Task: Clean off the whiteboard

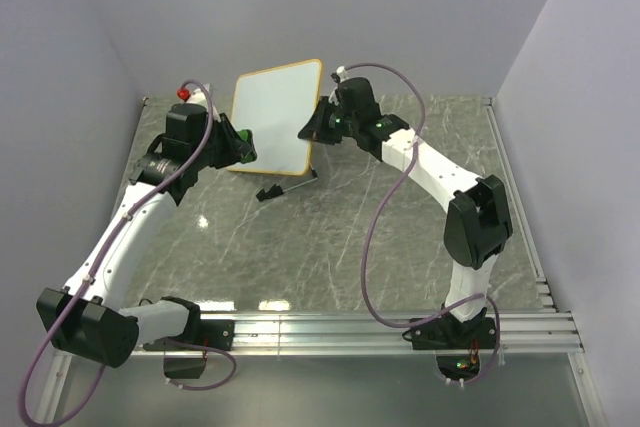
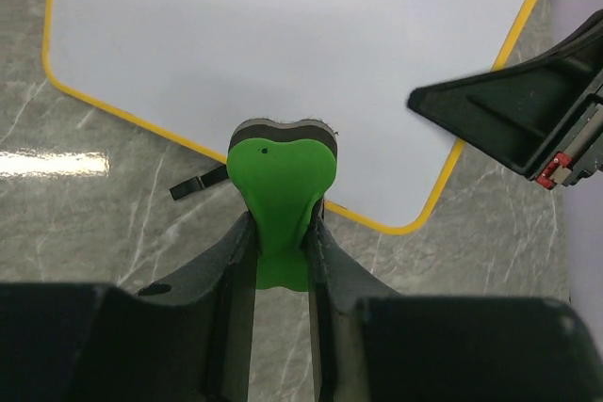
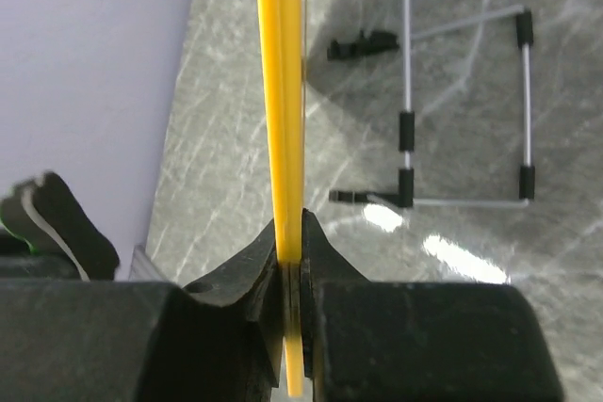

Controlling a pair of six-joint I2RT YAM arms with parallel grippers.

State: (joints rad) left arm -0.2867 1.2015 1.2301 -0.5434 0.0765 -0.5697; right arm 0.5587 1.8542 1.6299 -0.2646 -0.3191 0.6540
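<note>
1. Your right gripper [image 1: 312, 130] holds the whiteboard [image 1: 278, 115] at the far middle of the table [image 1: 330, 247], jaws pinching its right frame.
2. Left gripper [image 2: 281, 233] jaws clamp the green eraser [image 2: 281, 167] by its lower edge.
3. Wiping step: the board seems clean, so check before releasing.

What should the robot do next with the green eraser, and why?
Probably draw the green eraser back from the whiteboard. The left gripper holds it at the board's lower edge, the right gripper is clamped on the yellow frame, and the white face looks blank in the views, so there seems to be nothing more to wipe.
</note>
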